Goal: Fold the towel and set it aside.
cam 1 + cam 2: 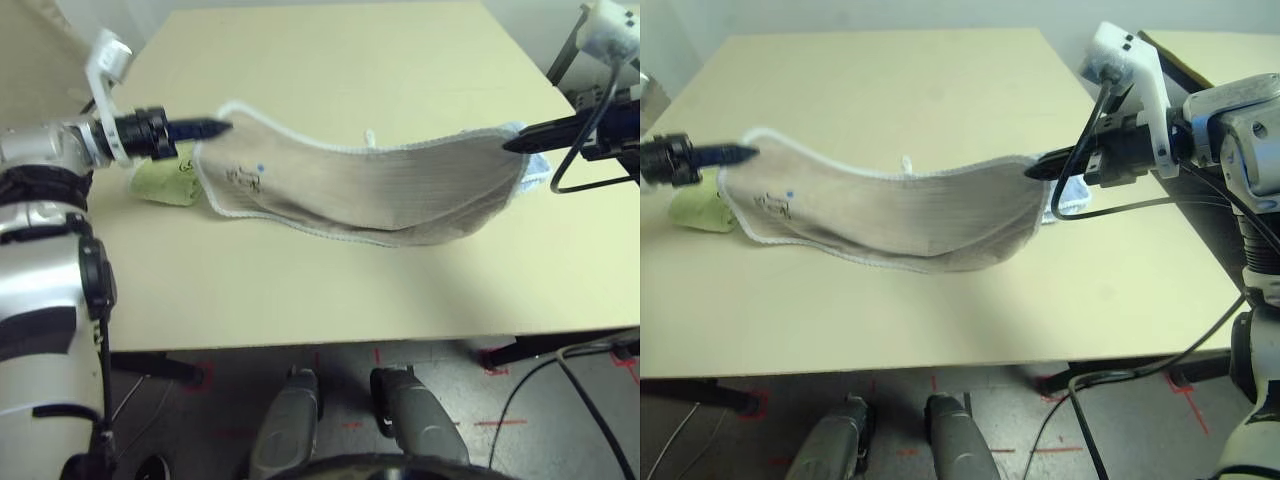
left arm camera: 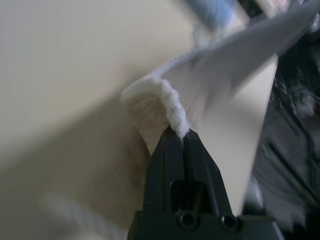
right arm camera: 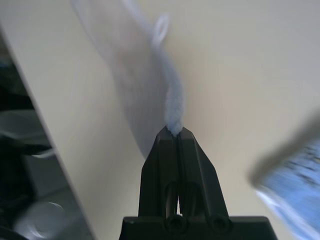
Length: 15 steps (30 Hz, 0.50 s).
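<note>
Spanning most of both head views, the pale bench (image 1: pixel 330 70) lies under everything else. Stretched between the two end effectors, the towel (image 1: pixel 370 190) hangs as a doubled beige band with white stitched edging, sagging in the middle so its lower fold comes down to the bench top. Its small white loop (image 1: pixel 371 136) stands up from the top edge about midway between them, and a dark embroidered logo (image 1: pixel 245 180) sits near the left one. The left end effector (image 1: pixel 222 127) has its black fingers pressed together, pinching one end of the towel. The right end effector (image 1: pixel 1033 168) pinches the opposite end the same way. A light green towel (image 1: pixel 165 182) lies bunched just below the left end effector, and a light blue towel (image 1: pixel 538 170) peeks out behind the held end beside the right one.
</note>
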Tool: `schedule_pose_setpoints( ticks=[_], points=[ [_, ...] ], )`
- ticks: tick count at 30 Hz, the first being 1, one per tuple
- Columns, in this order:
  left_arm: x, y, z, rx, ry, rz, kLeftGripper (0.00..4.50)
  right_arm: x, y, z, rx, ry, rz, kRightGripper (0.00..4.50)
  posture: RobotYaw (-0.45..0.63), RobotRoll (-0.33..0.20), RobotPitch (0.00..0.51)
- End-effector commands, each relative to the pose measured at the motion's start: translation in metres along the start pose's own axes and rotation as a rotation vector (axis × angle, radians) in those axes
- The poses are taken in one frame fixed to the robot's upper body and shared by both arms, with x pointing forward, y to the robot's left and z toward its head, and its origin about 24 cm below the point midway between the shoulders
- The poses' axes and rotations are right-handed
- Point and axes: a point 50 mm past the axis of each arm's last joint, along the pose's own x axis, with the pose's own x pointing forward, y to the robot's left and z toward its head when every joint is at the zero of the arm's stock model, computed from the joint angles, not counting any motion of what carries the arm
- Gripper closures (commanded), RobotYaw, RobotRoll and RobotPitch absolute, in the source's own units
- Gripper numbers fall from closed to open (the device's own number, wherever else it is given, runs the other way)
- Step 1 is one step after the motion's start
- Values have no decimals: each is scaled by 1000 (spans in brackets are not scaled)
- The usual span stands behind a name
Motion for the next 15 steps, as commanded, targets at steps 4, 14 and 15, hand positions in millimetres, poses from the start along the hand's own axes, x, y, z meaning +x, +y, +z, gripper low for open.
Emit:
schedule_pose_setpoints(
  ticks=[4, 14, 15],
  points=[
    [12, -28, -16, 58, 126, -53, 4461, 7, 16, 8, 49, -64, 46, 4500, 3, 0, 134],
    [26, -31, -67, 132, 383, 49, 3969, 16, 17, 6, 64, -80, 46, 4500, 7, 0, 138],
    [24, -29, -71, 147, 413, 67, 3744, 16, 17, 7, 63, -84, 46, 4500, 7, 0, 138]
  ],
)
